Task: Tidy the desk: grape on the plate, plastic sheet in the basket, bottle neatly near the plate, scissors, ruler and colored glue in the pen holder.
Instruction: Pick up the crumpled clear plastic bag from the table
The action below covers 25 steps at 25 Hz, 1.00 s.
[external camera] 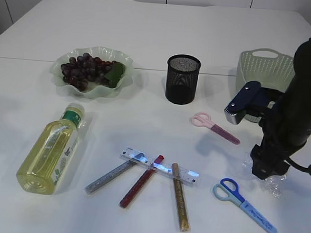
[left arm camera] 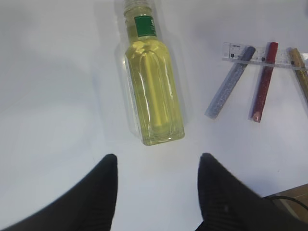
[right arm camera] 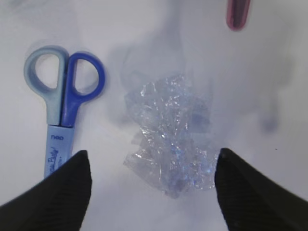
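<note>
White table (external camera: 151, 21), slanted view from the front.

Plate (external camera: 67, 87) at rear left: wavy-edged, pale green, holding a bunch of grapes (external camera: 84, 69) and a dark green leaf-like piece. Black mesh pen holder (external camera: 182, 79) standing upright near the centre rear, nothing seen sticking out of it. Pale green basket (external camera: 264, 62) at rear right, partly hidden by the right arm.

Bottle (external camera: 50, 149) lying on its side at front left, yellow liquid inside, green band at the neck, cap end pointing toward the plate but apart from it. In the left wrist view, left gripper (left arm camera: 156, 192) just short of the bottle's base, fingers spread with bare table between them, touching nothing.

Clear ruler (external camera: 160, 166) flat at front centre. Three glue sticks across or against it: silver (external camera: 109, 176), red (external camera: 141, 181), gold (external camera: 181, 202), fanned out toward the front.

Pink scissors (external camera: 214, 127) lying between pen holder and right arm. Blue scissors (external camera: 242, 204) at front right, blades closed.

Crumpled plastic sheet (right arm camera: 171, 144) on the table just beside the blue scissors' handles, not touching them. Right gripper (right arm camera: 151, 187) directly above the sheet, fingers spread wide on either side of it; contact with the sheet cannot be told. In the exterior view, only an edge of the sheet visible under the right arm.
</note>
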{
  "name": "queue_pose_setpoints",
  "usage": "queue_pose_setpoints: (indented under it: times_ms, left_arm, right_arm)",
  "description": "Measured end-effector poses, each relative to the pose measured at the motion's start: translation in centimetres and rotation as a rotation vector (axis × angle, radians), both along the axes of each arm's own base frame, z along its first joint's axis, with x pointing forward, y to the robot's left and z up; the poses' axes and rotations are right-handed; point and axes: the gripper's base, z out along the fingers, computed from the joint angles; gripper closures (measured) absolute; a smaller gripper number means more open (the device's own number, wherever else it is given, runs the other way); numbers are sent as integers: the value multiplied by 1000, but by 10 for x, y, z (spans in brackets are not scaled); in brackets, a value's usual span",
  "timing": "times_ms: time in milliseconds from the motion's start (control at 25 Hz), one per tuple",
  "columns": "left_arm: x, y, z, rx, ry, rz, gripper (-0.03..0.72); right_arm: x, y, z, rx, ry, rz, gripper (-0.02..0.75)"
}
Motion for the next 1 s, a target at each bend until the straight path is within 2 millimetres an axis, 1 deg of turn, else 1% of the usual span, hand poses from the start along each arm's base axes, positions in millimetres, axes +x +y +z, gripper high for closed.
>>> queue_pose_setpoints:
  times_ms: [360,720,800,1000]
  left_arm:
    - [0,0,0,1,2,0,304]
    - [0,0,0,1,2,0,312]
    - [0,0,0,1,2,0,313]
    - [0,0,0,1,2,0,320]
  right_arm:
    - [9,0,-23,-37,17,39,120]
    - [16,1,-45,-53,30,42,122]
    - [17,1,-49,-56,35,43,141]
    - [18,2,-55,-59,46,43,216]
